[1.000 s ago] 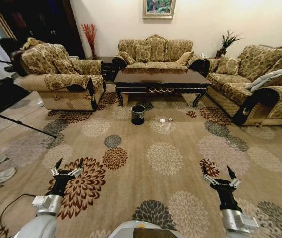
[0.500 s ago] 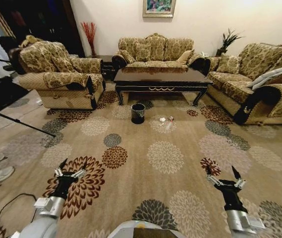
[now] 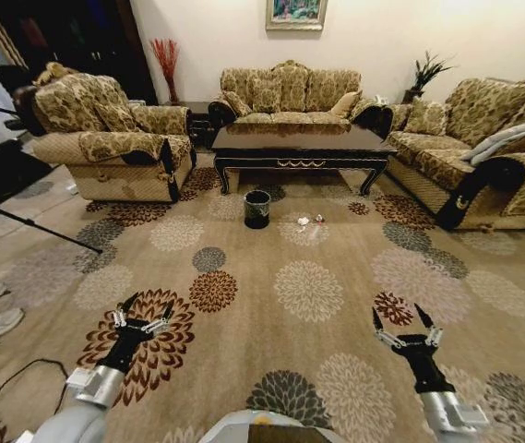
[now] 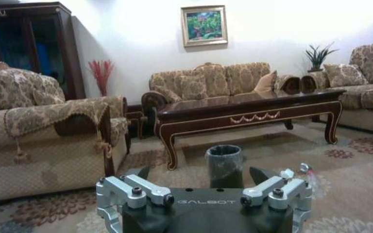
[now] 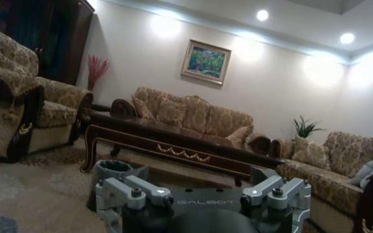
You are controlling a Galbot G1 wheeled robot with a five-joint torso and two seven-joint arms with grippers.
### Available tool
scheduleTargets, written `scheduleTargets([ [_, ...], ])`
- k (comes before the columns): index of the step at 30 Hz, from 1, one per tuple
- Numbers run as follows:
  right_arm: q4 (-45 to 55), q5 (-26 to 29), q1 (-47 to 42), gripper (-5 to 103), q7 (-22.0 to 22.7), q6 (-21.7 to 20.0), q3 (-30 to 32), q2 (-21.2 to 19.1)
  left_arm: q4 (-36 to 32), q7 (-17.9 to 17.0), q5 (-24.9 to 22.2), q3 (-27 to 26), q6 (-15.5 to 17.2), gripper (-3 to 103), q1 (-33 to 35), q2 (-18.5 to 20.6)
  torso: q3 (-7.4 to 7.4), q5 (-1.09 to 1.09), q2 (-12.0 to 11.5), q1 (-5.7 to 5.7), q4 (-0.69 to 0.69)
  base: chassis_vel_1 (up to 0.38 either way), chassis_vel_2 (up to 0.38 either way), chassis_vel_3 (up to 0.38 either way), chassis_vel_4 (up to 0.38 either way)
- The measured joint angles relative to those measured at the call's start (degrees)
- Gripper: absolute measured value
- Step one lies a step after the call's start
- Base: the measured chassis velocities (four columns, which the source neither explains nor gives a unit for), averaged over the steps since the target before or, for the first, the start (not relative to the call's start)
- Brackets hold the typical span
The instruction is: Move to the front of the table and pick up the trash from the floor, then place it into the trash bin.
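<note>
Beige carpet with round flower medallions in brown, grey and cream [image 3: 271, 277] covers the floor ahead of us. At 12 o'clock, well apart from us, stands the long, low coffee table of glossy dark brown wood with gold scroll trim [image 3: 299, 148]. Just in front of its near edge, at about 12 o'clock, we see the small round black wastebasket with a thin liner over its rim [image 3: 256, 209] standing upright on the carpet. Near it, toward 12 o'clock, lie the tiny scraps of white paper and one bit with red on it [image 3: 307, 221], apart from the bin.

We hold both arms low and forward above the carpet. Our left gripper [image 3: 145, 312] sits at 10 o'clock, fingers spread and grasping nothing. Our right gripper [image 3: 399, 320] sits at 2 o'clock, likewise released.
</note>
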Motion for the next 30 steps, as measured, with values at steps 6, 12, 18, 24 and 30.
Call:
scheduleTargets([
  [6, 0.0, -0.2, -0.1, 100, 0.4, -0.1, -0.3, 0.2, 0.4, 0.0, 0.0, 0.0, -0.2, 100, -0.2, -0.4, -0.68, 0.00, -1.2, -0.50, -0.01, 0.000, 0.000, 0.000, 0.000],
  [12, -0.3, -0.3, -0.1, 100, 0.9, 0.1, -0.3, 0.5, 0.4, 0.0, 0.8, 0.1, -0.2, 100, -0.3, -1.0, -1.61, 0.00, -2.6, -1.04, 0.00, 0.000, 0.000, 0.000, 0.000],
  [18, -1.1, -0.2, 0.2, 100, 1.7, 0.4, -0.6, 0.7, 1.0, -0.1, 1.7, 0.6, -0.2, 100, -0.6, -1.2, -2.60, 0.00, -4.2, -1.60, 0.00, 0.000, 0.000, 0.000, 0.000],
  [24, -1.4, 0.1, 0.2, 100, 1.8, 0.4, -0.6, 0.5, 1.3, -0.2, 2.0, 0.7, -0.5, 100, -0.3, -1.3, -3.53, 0.00, -5.7, -2.15, 0.00, 0.000, 0.000, 0.000, 0.000],
  [30, -1.8, 0.1, 0.2, 100, 1.7, 0.6, -0.6, 0.5, 0.7, -0.2, 2.2, 0.7, -0.4, 100, -0.2, -1.5, -4.23, 0.00, -6.8, -2.62, 0.00, 0.000, 0.000, 0.000, 0.000],
])
